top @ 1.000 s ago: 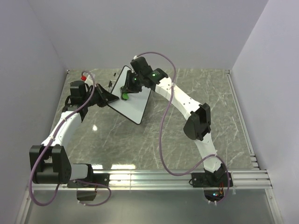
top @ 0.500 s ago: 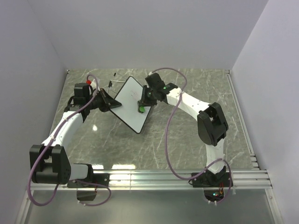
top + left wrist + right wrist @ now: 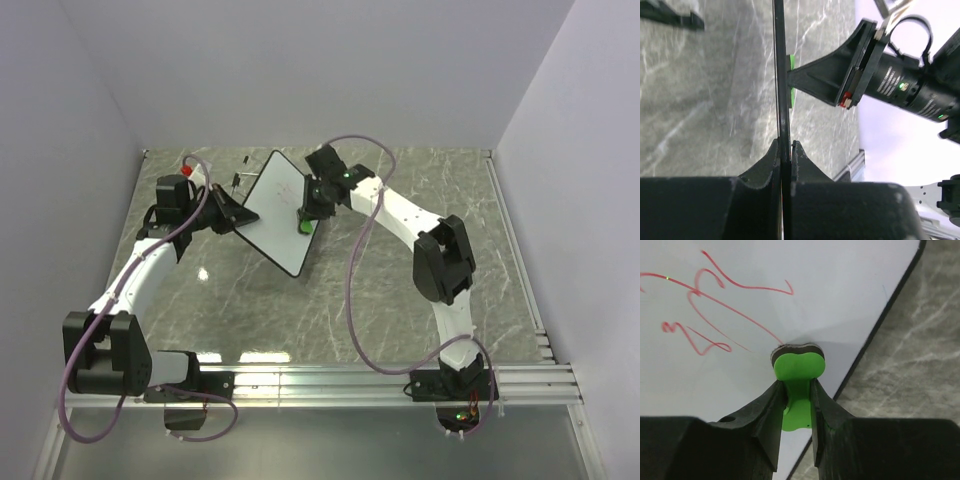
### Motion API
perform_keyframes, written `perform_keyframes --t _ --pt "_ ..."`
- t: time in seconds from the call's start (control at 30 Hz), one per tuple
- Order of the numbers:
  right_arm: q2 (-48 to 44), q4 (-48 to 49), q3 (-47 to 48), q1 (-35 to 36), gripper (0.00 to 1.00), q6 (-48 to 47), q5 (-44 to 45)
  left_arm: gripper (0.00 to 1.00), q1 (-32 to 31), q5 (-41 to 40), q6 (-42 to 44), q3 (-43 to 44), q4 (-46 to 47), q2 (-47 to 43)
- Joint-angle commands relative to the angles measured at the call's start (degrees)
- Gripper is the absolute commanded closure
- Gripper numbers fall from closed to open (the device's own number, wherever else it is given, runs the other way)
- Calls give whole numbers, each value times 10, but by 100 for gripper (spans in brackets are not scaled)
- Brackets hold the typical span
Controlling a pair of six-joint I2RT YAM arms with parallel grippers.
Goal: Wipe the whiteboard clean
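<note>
From the top external view I see the whiteboard [image 3: 272, 205] at about 11 o'clock from the middle of the marble table [image 3: 400, 300], tilted, with its long axis running from 12 to 6 o'clock. The left gripper [image 3: 233, 214] is clamped on the board's 9 o'clock edge. The right gripper [image 3: 306, 214] reaches in from 3 o'clock and pinches a green eraser [image 3: 304, 226], which sits on the board face near its 4 o'clock edge. I cannot tell from here whether the board's lowest corner touches the table. A small red-capped object [image 3: 186, 160] lies at 10 o'clock from the board, close to the left arm. In the left wrist view the whiteboard [image 3: 780, 75] shows edge-on as a thin dark line from 12 o'clock down to 6 o'clock. There the left gripper [image 3: 784, 147] has its 2 fingers closed tight on either face, with no gap I can see. The right gripper [image 3: 796, 81] comes in from 3 o'clock, pressing the green eraser [image 3: 791, 61] flat against the board's right face. In the right wrist view the right gripper [image 3: 796, 390] is nearly closed, its 2 fingers squeezing the narrow waist of the green eraser [image 3: 799, 366]. The eraser's dark pad touches the whiteboard [image 3: 740, 370]. Red scribbles [image 3: 705, 305] spread from 9 to 12 o'clock of the eraser, and 1 stroke runs right down to the pad. The board's black rim [image 3: 881, 322] runs from 1 o'clock toward 6 o'clock, with the table [image 3: 915, 370] beyond it.
</note>
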Motion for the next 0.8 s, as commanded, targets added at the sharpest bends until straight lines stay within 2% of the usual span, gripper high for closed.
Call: perform_keyframes --t 0.0,0.17,0.43,0.5,0.6,0.77 --pt "52 -23 118 30 100 8 -44 100 -41 197 -58 33 157 -56" --pt "106 -51 278 45 100 13 -74 100 -60 189 -60 0 160 -73" --pt "136 -42 338 43 100 29 -84 100 -79 179 -56 -8 149 -101" --pt "131 -46 322 42 100 26 -78 100 -80 173 -55 -3 147 -107" --pt "98 -33 248 36 100 18 -67 100 -80 168 -53 8 139 -104" --pt "8 22 61 10 100 18 -60 100 -76 160 -45 18 126 -103"
